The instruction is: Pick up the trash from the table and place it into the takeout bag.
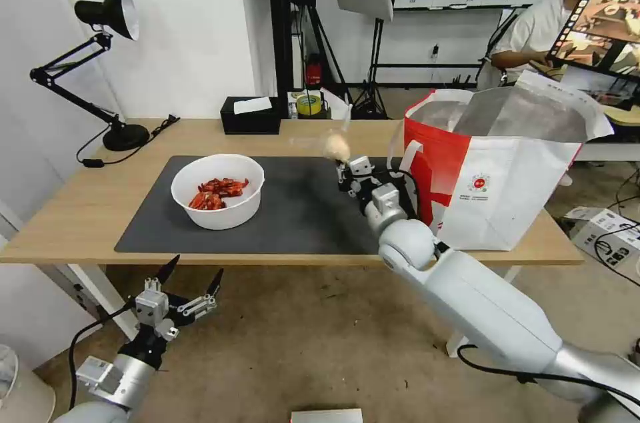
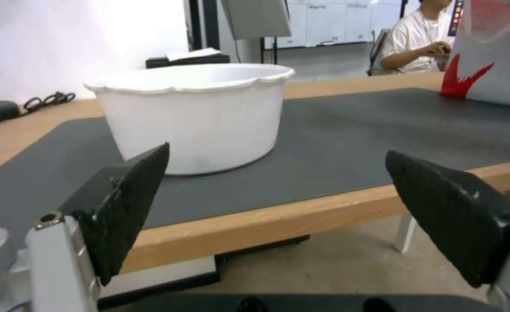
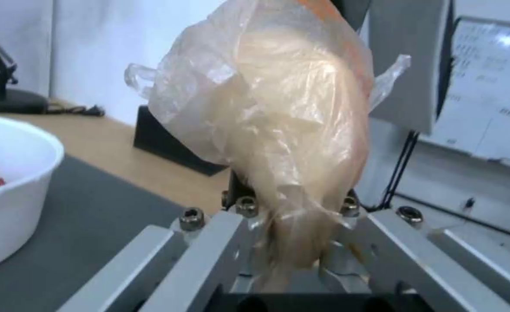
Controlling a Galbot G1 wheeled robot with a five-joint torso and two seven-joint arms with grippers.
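Observation:
My right gripper [image 1: 344,168] is raised above the dark grey mat [image 1: 300,210], shut on a small clear bag of beige food [image 1: 337,145], just left of the takeout bag [image 1: 497,170]. Up close in the right wrist view, the clear bag [image 3: 278,108] bulges out from between the closed fingers. A white round bowl of red crayfish shells [image 1: 218,190] sits on the mat's left half. My left gripper [image 1: 190,276] is held open just off the table's front edge, in front of the bowl [image 2: 194,115].
A black tissue box [image 1: 251,114] stands at the table's back edge, with a yellow tape roll [image 1: 309,104] beside it. A black desk lamp [image 1: 110,70] occupies the back left corner. The light wood table [image 1: 80,210] has bare wood left of the mat.

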